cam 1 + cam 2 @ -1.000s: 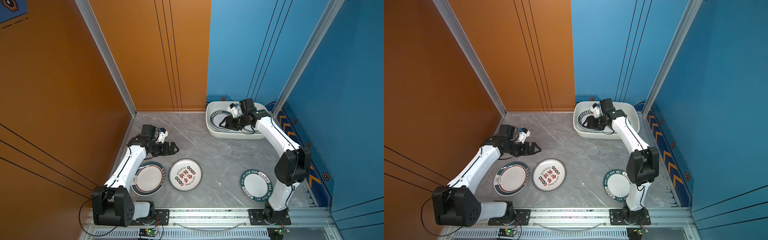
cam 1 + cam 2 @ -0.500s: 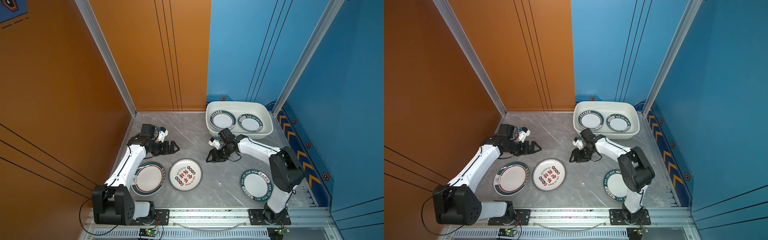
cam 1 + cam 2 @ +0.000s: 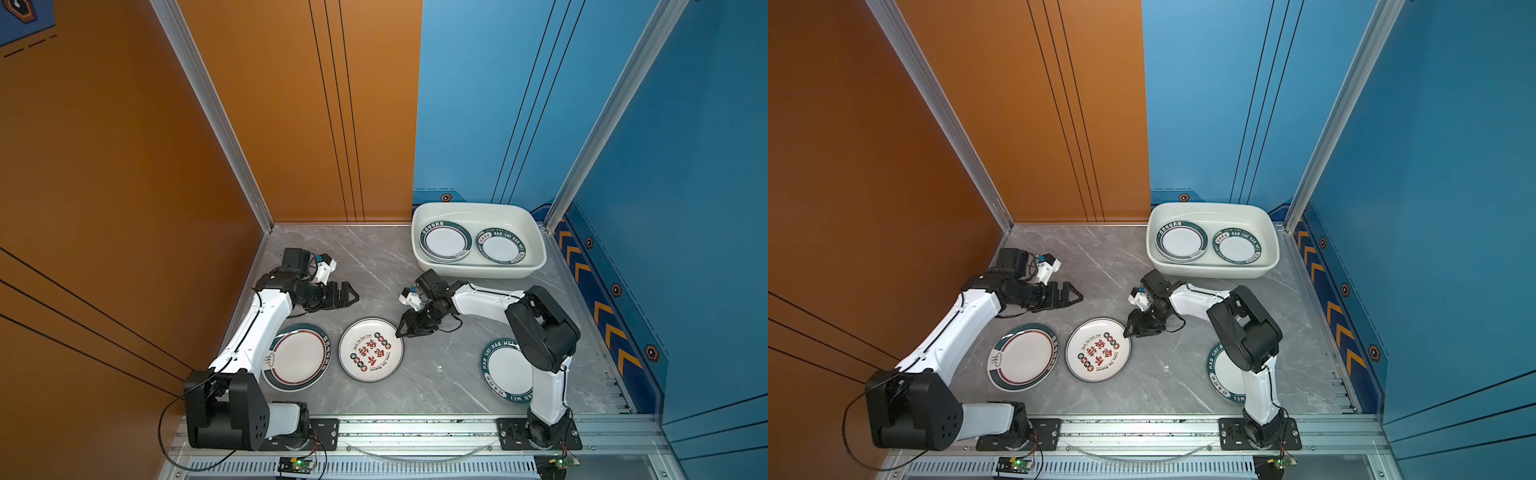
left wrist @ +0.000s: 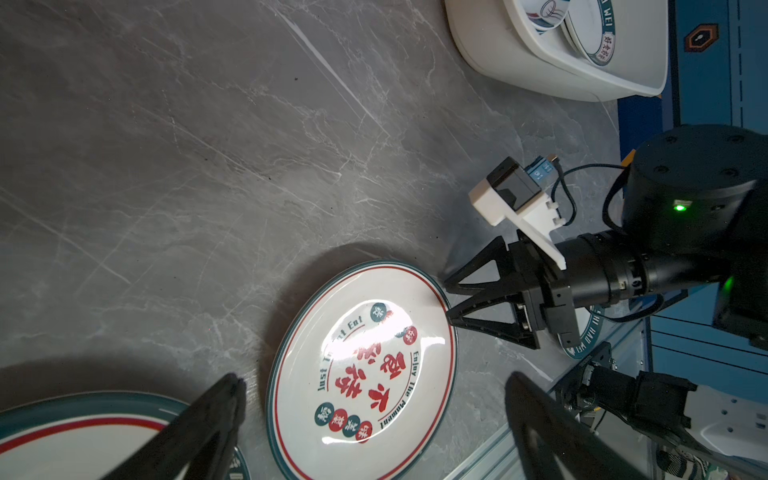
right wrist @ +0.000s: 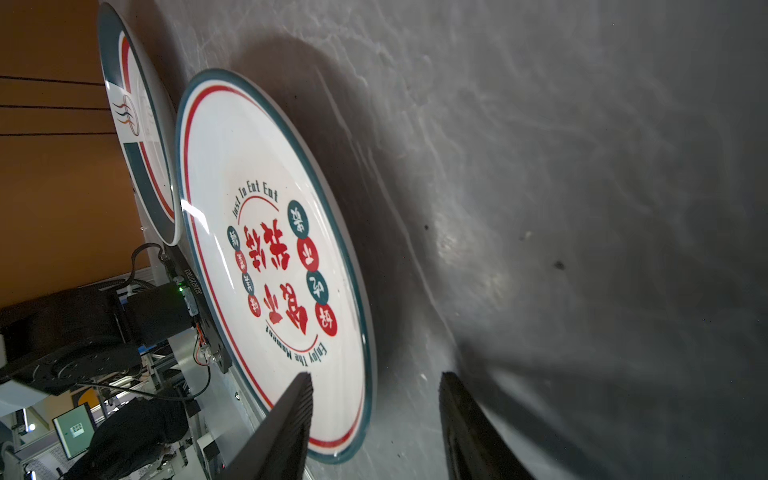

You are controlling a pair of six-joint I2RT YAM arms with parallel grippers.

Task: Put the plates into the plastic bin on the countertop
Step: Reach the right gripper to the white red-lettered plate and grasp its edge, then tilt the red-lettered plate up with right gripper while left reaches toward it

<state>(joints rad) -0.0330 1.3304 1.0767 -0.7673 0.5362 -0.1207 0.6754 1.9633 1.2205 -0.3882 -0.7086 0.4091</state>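
Note:
The white plastic bin (image 3: 478, 211) stands at the back right of the grey countertop (image 3: 374, 257) and holds two green-rimmed plates (image 3: 445, 243) (image 3: 500, 248). Three plates lie on the countertop in both top views: a green-and-red-rimmed one (image 3: 297, 357), one with red characters (image 3: 370, 350) (image 5: 266, 249), and a green-rimmed one (image 3: 505, 370) partly under the right arm. My right gripper (image 3: 402, 330) (image 5: 376, 376) is open, low at the red-character plate's far right edge, its rim between the jaws. My left gripper (image 3: 353, 296) (image 4: 374, 377) hangs open behind the plates, holding nothing.
An aluminium rail (image 3: 415, 428) with both arm bases runs along the front edge. An orange wall (image 3: 124, 208) closes the left side and a blue wall (image 3: 665, 249) the right. The bin's near wall (image 3: 1208, 272) stands just behind the right forearm.
My right arm has left the bin and swung forward and left, coming down at the red-character plate's edge. The left arm has not moved.

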